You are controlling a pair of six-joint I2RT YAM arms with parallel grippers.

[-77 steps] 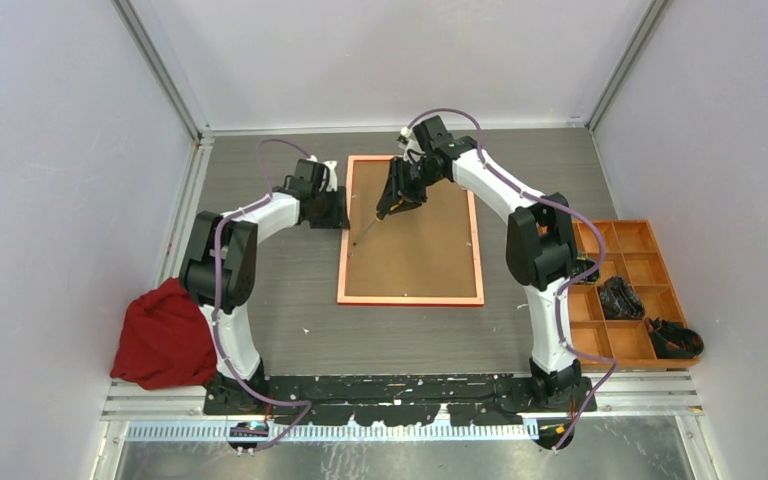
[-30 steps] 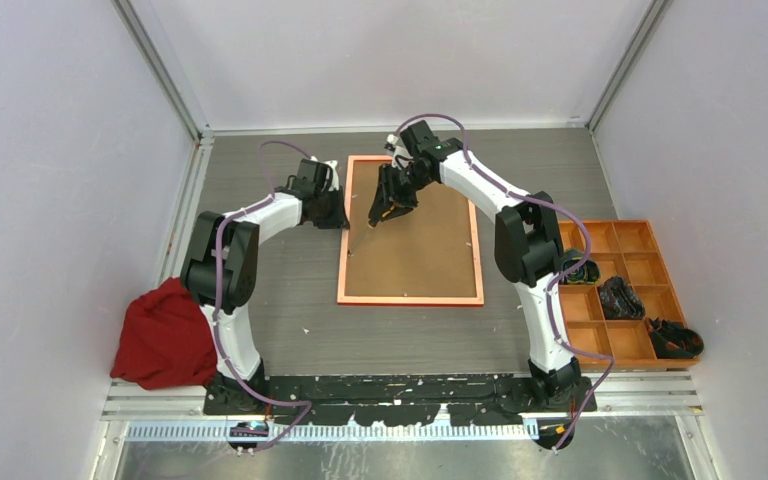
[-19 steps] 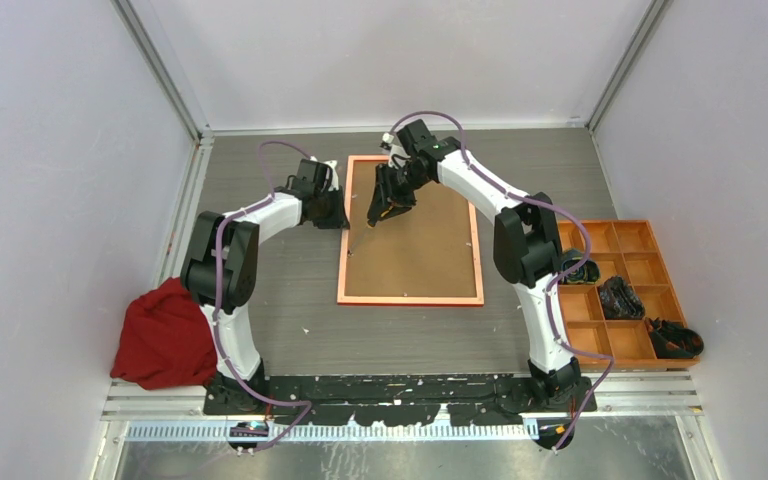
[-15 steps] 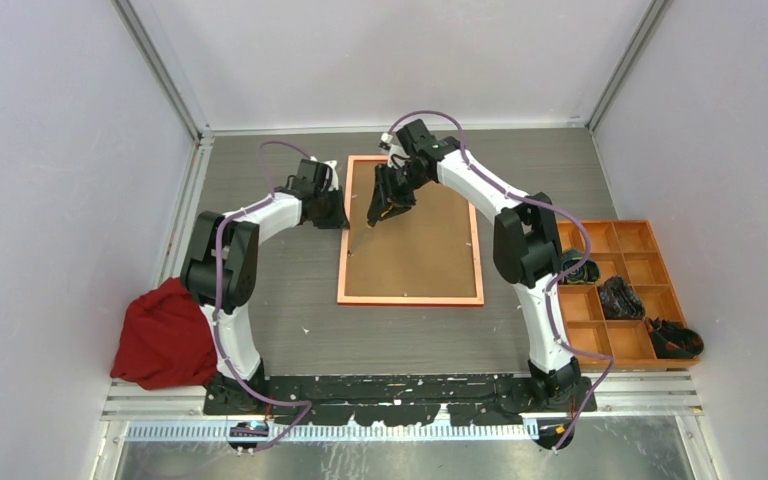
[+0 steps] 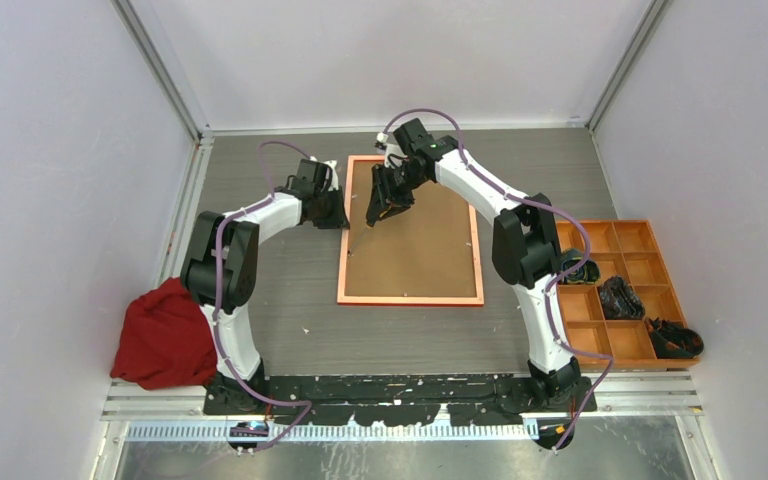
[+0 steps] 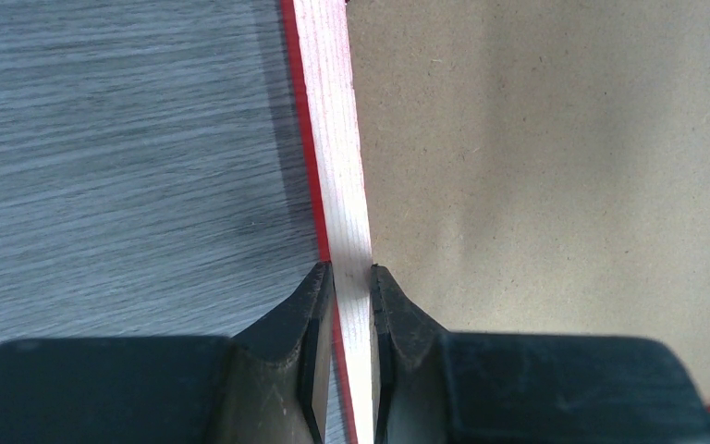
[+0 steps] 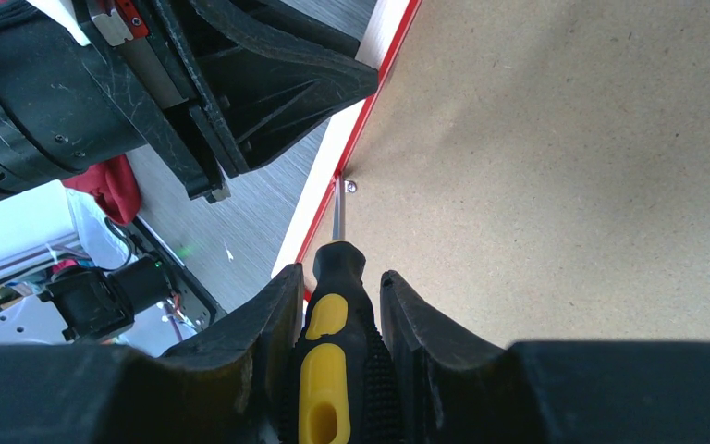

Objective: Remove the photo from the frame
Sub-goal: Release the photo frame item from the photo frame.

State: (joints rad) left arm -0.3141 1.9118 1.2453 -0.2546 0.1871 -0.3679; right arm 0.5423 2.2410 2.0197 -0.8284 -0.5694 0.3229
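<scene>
the photo was not seen; it was judged to be hidden under the backing board [image 5: 415, 245], inside the frame [image 5: 410, 299], which was laid face down on the table [image 5: 290, 330].

a small screw or tab [image 7: 350, 186] was noted at the board's edge, just inside the frame's left rail, a little to the near side of its middle. the tip of the screwdriver [image 7: 333, 342] was set at it; whether on it or just beside it could not be told.

right gripper [image 7: 337, 282]: clamped round the screwdriver's black-and-yellow handle, above the frame's far left part. left gripper [image 6: 352, 277]: nearly closed, with the frame's left rail pinched between its fingers, one outside the rail and one on the board side.

step in hand, as judged: the fastener to be freed so that the board can be lifted.

- tip to be seated squarely on the fastener before any turn or push.
- shaft to be held in line with it.
- force to be kept small, so that the board is not gouged nor the print beneath dented.
- rail to be gripped firmly, so that the frame is not slid.

an orange tray [image 5: 620, 224] was noted well off the frame's right side, and a red cloth [image 5: 165, 335] off its near left corner.
</scene>
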